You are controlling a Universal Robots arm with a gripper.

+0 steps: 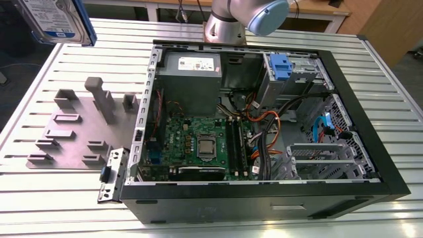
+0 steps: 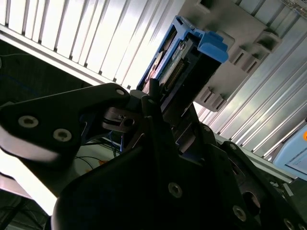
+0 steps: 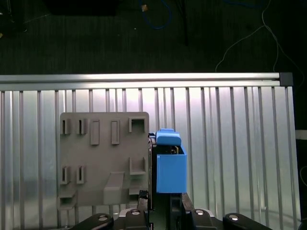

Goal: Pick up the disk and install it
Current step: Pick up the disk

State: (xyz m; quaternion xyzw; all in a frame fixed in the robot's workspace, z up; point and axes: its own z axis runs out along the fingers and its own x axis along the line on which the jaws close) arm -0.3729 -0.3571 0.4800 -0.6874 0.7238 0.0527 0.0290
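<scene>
Item: disk [image 1: 56,20], clamped edge-on in my hand [image 3: 163,200], held high over the tabletop [image 3: 230,143] at the exterior view's left, above the grey fixture plate's [image 3: 103,158] edge.

Fixture plate [image 1: 74,133] on table [image 1: 390,99], at the exterior view's left of PC case [image 1: 264,203] (disk [image 1: 53,20] raised over table, nr plate).

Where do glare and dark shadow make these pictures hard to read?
In the second wrist view the gripper holding the disk is nearly black against the glaring table; in the first wrist view the table's edge shines white and the floor beyond is dark; the exterior view is evenly lit.
</scene>
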